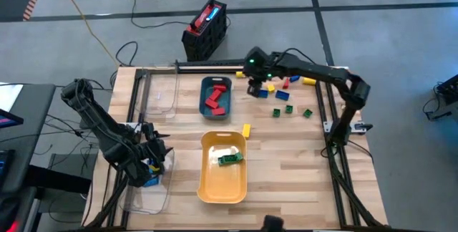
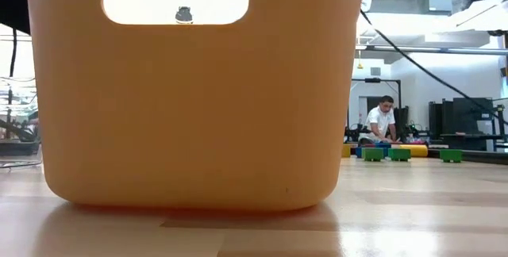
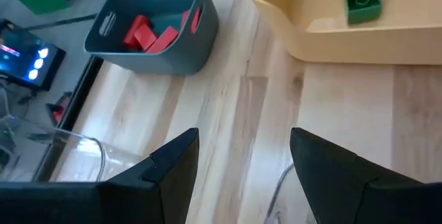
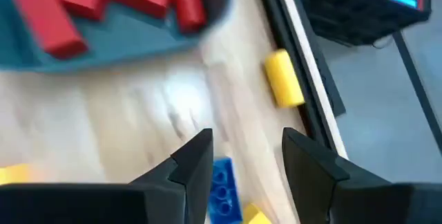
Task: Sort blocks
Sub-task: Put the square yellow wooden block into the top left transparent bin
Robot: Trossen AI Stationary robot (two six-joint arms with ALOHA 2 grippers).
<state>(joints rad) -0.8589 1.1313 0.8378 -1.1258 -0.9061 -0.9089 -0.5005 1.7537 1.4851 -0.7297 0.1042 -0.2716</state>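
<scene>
The right gripper (image 4: 242, 158) hangs at the far side of the table, just beside the teal tray (image 1: 216, 97), with its fingers parted and nothing between them; a blue block (image 4: 222, 189) lies on the wood under the left finger, and whether it touches it cannot be told. The left gripper (image 3: 242, 162) hovers well above the table at the near left corner over the clear tray (image 1: 147, 189), its fingers likewise apart and empty, with bare wood showing in the gap. The table (image 1: 286, 160) is pale wooden planking framed by dark rails, standing on a grey floor. In the low view a person in a white top sits far off in the room behind. The teal tray holds several red blocks (image 1: 215, 99), and the yellow tray (image 1: 222, 182) nearer the front holds a green block (image 1: 230, 159). A yellow block (image 1: 246, 130) lies on the wood by the far right corner of the yellow tray. Loose blocks in red, yellow, blue and green (image 1: 286, 99) are scattered near the right gripper at the far right, and one yellow block (image 4: 283, 79) lies against the far rail. A red-and-black box (image 1: 205, 28) stands on the floor beyond the table. In the low view the yellow tray's wall fills most of the picture and hides almost everything behind it.
</scene>
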